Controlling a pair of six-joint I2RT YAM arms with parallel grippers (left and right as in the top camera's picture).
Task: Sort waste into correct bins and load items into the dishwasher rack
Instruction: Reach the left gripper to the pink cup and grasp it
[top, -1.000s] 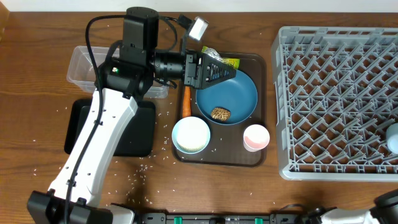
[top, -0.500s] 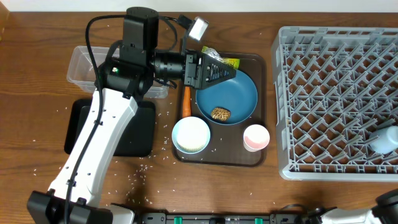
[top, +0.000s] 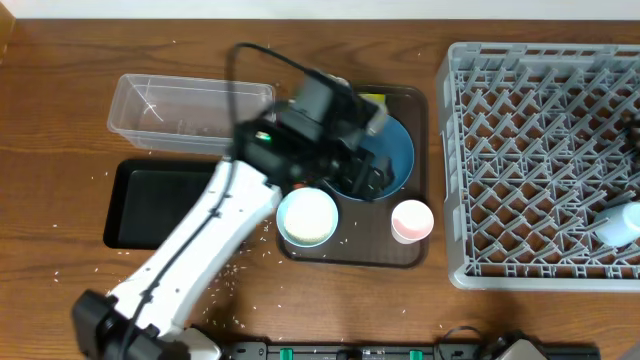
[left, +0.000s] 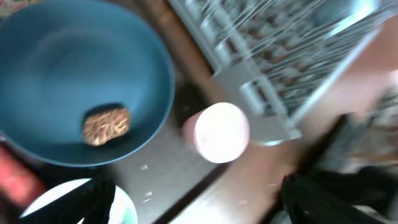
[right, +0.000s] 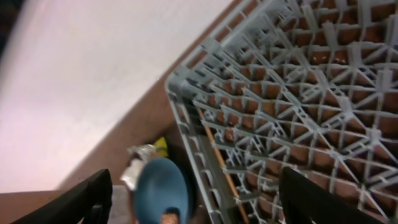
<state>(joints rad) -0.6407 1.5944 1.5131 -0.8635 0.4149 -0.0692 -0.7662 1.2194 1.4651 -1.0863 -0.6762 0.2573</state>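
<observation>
Left gripper (left: 196, 193) hangs with its two fingers spread wide and nothing between them, high over the tray (left: 163, 177). Just ahead of it lies the brown food lump (left: 106, 124), a small, rough, golden-brown clump near the front edge of the dark-blue plate (left: 74, 62), whose smooth surface is otherwise bare. Beside the plate stands the pink cup (left: 221, 132), upright, its pale pink inside facing up. The white bowl (left: 74, 208) peeks in at the lower left, close to the plate.

From overhead, a corner of the yellow-green wrapper (top: 372, 99) shows behind the plate. The dishwasher rack (top: 530, 150) sits to the right of the tray, with a pale cup (top: 624, 222) at its right edge. Left of the tray are the clear tub (top: 180, 110) and the black tub (top: 160, 205), with rice grains (top: 225, 275) scattered on the table (top: 60, 100).

The right gripper (right: 196, 193) is also spread wide and empty, above the rack.
</observation>
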